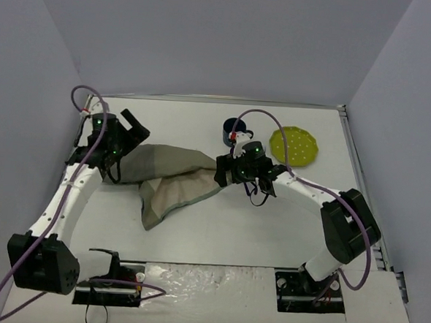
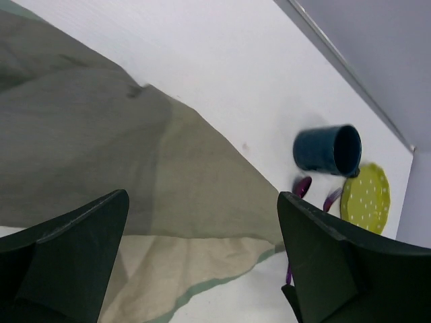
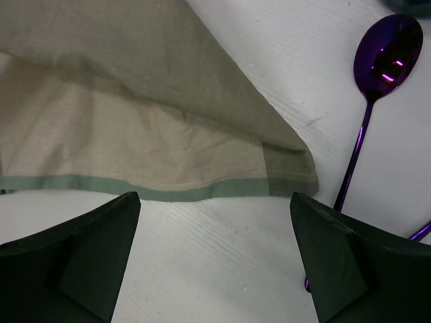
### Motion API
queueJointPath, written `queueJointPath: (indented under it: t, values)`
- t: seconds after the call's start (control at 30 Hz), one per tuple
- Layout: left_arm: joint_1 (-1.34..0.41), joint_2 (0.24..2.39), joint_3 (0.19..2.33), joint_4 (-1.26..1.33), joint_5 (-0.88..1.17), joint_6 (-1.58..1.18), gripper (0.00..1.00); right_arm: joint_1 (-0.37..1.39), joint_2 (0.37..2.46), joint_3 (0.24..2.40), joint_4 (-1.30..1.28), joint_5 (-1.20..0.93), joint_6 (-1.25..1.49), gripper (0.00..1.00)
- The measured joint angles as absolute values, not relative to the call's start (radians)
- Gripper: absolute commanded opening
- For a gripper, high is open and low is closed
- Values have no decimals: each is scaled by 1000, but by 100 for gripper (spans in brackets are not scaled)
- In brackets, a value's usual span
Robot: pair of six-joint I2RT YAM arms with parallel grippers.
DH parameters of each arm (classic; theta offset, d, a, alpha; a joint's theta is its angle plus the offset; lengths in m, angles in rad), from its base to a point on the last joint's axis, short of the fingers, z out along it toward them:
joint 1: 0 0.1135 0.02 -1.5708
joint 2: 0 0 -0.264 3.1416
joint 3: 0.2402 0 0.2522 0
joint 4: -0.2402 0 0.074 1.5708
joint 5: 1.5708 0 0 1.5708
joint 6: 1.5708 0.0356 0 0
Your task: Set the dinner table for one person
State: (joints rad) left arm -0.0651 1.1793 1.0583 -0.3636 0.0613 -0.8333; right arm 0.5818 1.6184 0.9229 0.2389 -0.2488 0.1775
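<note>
The dinner table [image 1: 233, 232] is a white top with a thin metal rim. A grey-green cloth placemat [image 1: 172, 179] lies crumpled and partly folded on its left middle. My left gripper [image 1: 132, 129] hovers open at the cloth's far left end; in its wrist view the fingers [image 2: 81, 249] stand wide apart over the placemat [image 2: 135, 155], holding nothing. My right gripper [image 1: 224, 172] is open at the cloth's right corner, its jaws over bare table [image 3: 222, 269] just beside the placemat's green-edged corner [image 3: 202, 148]. A purple spoon [image 3: 385, 57] lies to the right of that corner.
A dark blue mug [image 1: 234, 130] stands upright at the back, next to a yellow-green dotted plate [image 1: 294, 146]. The left wrist view shows the mug [image 2: 328, 149], the plate [image 2: 366, 197] and purple cutlery [image 2: 302, 186] between them. Purple-grey walls enclose the table.
</note>
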Motion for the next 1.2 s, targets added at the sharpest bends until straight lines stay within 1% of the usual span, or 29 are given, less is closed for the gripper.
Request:
queueJointPath:
  t: [0.17, 0.3, 0.47, 0.67, 0.8, 0.97, 1.07, 1.17, 1.2]
  values:
    - [62, 1059, 955, -461, 93, -780, 89, 540, 1712, 947, 264, -277, 160, 84]
    - [135, 1046, 916, -540, 90, -741, 89, 487, 1745, 952, 294, -326, 143, 84]
    - [152, 1057, 906, -572, 88, -716, 89, 445, 1770, 961, 340, -418, 106, 83]
    - [163, 1064, 906, -575, 86, -708, 89, 448, 1825, 977, 380, -504, 74, 81]
    - [170, 1069, 903, -574, 86, -706, 89, 449, 1876, 993, 385, -521, 61, 81]
    - [187, 1069, 880, -572, 85, -706, 89, 446, 1880, 993, 393, -523, 49, 80]
    - [195, 1069, 859, -570, 85, -706, 89, 446, 1880, 993, 394, -524, 47, 75]
    - [200, 1072, 840, -564, 86, -707, 89, 447, 1880, 993, 394, -527, 46, 67]
    - [202, 1074, 837, -562, 86, -707, 89, 447, 1880, 993, 394, -528, 47, 62]
